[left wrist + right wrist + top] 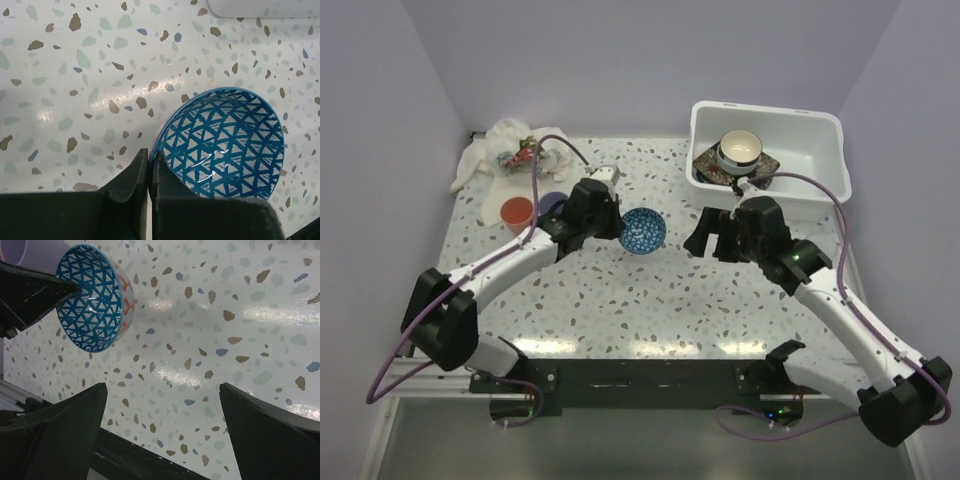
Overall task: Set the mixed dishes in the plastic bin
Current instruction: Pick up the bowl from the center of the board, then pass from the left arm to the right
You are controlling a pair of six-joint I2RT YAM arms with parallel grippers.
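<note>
Desk: speckled terrazzo desk (650,310), closed in by pale walls at the left, far and right edges, with both arm bases along the near edge.
Open room: a broad bare band runs across the middle and near half. The gap between the held bowl and the bin's near wall is partly taken up by the right pincer.
Bin: large white rectangular plastic bin (820,150) in the far right corner, its rim close to the right wall. It holds a dark square plate (767,166) with a cream dark-rimmed bowl (740,150) on top.
Held dish: blue triangle-patterned bowl (225,145) at mid-desk, left of the bin and outside it. It is tilted, with orange-red marks on its outer wall. Whether its base touches the desk cannot be told.
Left pincer (150,160): fingers almost together, clamped over the bowl's rim, one inside and one outside.
Left arm: runs diagonally from the near left base to the centre, passing just beside the cups.
Right pincer (162,387): fingers spread wide, gripping nothing, just right of the bowl and in front of the bin's near wall.
Right arm: bent from the near right base, with the wrist aimed left.
Cups: orange plastic cup (517,212) and purple plastic cup (552,205), upright on the left side of the desk, just beside each other.
Cloth: white crumpled cloth (505,150) in the far left corner.
</note>
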